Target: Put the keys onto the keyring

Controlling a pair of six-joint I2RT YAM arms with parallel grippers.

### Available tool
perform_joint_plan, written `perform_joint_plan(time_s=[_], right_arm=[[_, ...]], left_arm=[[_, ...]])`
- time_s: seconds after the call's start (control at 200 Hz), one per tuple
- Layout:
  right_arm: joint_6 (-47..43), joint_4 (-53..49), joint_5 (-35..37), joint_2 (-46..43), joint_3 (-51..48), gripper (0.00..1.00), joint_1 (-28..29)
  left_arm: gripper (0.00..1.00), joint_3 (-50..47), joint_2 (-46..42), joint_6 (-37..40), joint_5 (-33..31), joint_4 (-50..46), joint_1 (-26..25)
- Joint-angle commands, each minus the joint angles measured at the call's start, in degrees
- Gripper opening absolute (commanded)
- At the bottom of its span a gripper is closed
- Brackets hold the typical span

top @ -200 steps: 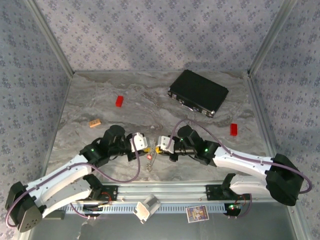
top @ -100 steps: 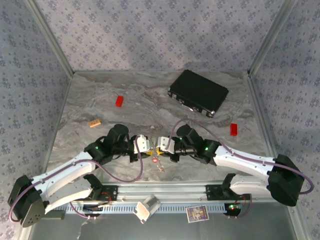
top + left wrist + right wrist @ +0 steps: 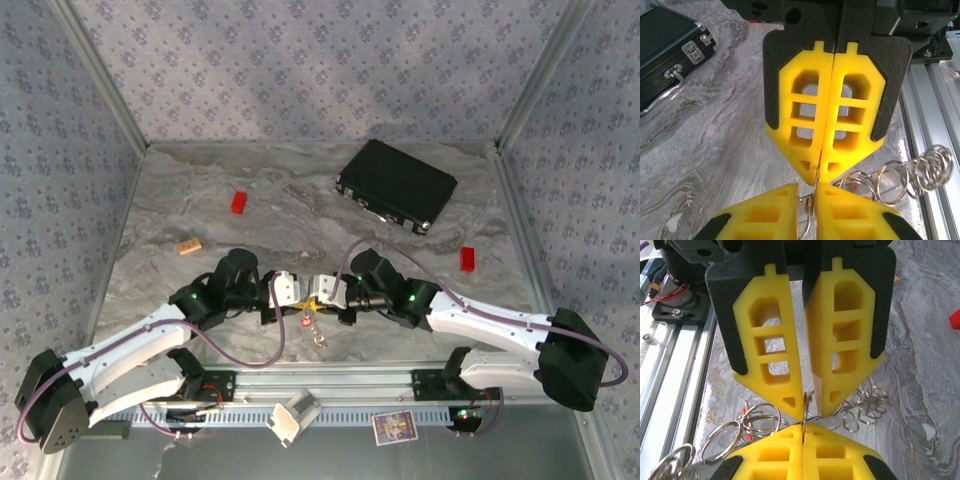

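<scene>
A flat black hard case with metal latches [image 3: 397, 185] lies at the back right of the grey marbled tabletop [image 3: 280, 215], with a red plastic block [image 3: 239, 202], a second red block [image 3: 468, 258] and a tan-orange block [image 3: 190, 245] all well apart from the arms. Near the front aluminium rail [image 3: 350, 385] the left gripper [image 3: 812, 415] and right gripper [image 3: 823, 172] meet tip to tip, their yellow lattice fingers hiding the contact spot from above. The right jaws are pressed together on a thin wire ring of the keyring [image 3: 929, 169], a floppy chain of silvery linked rings trailing beside them, while the left jaws stand a slit apart around that ring, and whether they bite I cannot tell; a tiny red key head [image 3: 305, 321] shows just below the fingertips
</scene>
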Motion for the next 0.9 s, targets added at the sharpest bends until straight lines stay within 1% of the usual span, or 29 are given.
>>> perform_joint_plan(time_s=[0.0, 0.095, 0.16, 0.235, 0.265, 0.29, 0.355, 0.395, 0.435, 0.54, 0.595, 0.665, 0.76, 0.894], right_arm=[[0.46, 1.95, -0.50, -0.21, 2.39, 0.00, 0.68], [0.66, 2.25, -0.45, -0.44, 2.26, 0.00, 0.71], [2.21, 4.04, 0.22, -1.46, 1.07, 0.00, 0.32], [4.30, 7.00, 0.43, -4.17, -2.13, 0.29, -1.38], [5.55, 8.29, 0.16, -5.42, -3.76, 0.36, -2.59], [6.61, 9.43, -0.15, -6.57, -5.18, 0.38, -3.74], [9.87, 11.93, -0.73, -9.30, -8.15, 0.40, -6.88], [11.86, 13.49, 0.26, -10.67, -9.66, 0.40, -8.39], [13.90, 14.19, 2.67, -11.91, -10.75, 0.40, -9.57], [19.18, 14.84, 10.14, -12.96, -11.97, 0.45, -11.52], [21.78, 14.46, 13.68, -12.02, -11.80, 0.45, -12.16], [25.53, 12.79, 17.51, -9.59, -10.31, 0.46, -12.61], [29.65, 7.75, 19.72, -3.99, -5.41, 0.46, -12.77], [35.26, -3.66, 19.85, 7.78, 6.52, 0.44, -12.98]], left_arm=[[0.10, -0.87, -0.97, 1.39, 0.46, 1.20, -0.19], [0.00, -1.17, -1.53, 0.87, 0.50, 1.71, -0.22], [0.00, -1.57, -2.09, -0.01, 0.58, 2.44, -0.18], [0.00, -2.85, -3.40, -2.27, -0.07, 4.71, -0.15], [0.00, -3.75, -4.20, -3.58, -0.64, 6.03, -0.22], [0.00, -4.61, -4.83, -4.93, -1.31, 7.70, -0.22], [0.00, -6.73, -6.81, -7.91, -3.50, 11.28, -0.18], [0.00, -7.73, -7.82, -9.71, -5.34, 12.65, -0.20], [0.00, -8.36, -8.93, -11.31, -7.53, 13.34, -0.21], [0.00, -8.83, -12.21, -15.36, -14.73, 12.75, -0.17], [0.00, -9.22, -14.63, -16.98, -19.94, 12.12, -0.23], [0.00, -9.83, -18.38, -18.61, -26.49, 10.90, -0.03], [0.00, -10.73, -23.76, -20.80, -33.28, 9.01, 0.99], [0.00, -11.64, -29.99, -23.76, -38.52, 4.75, 3.87]])
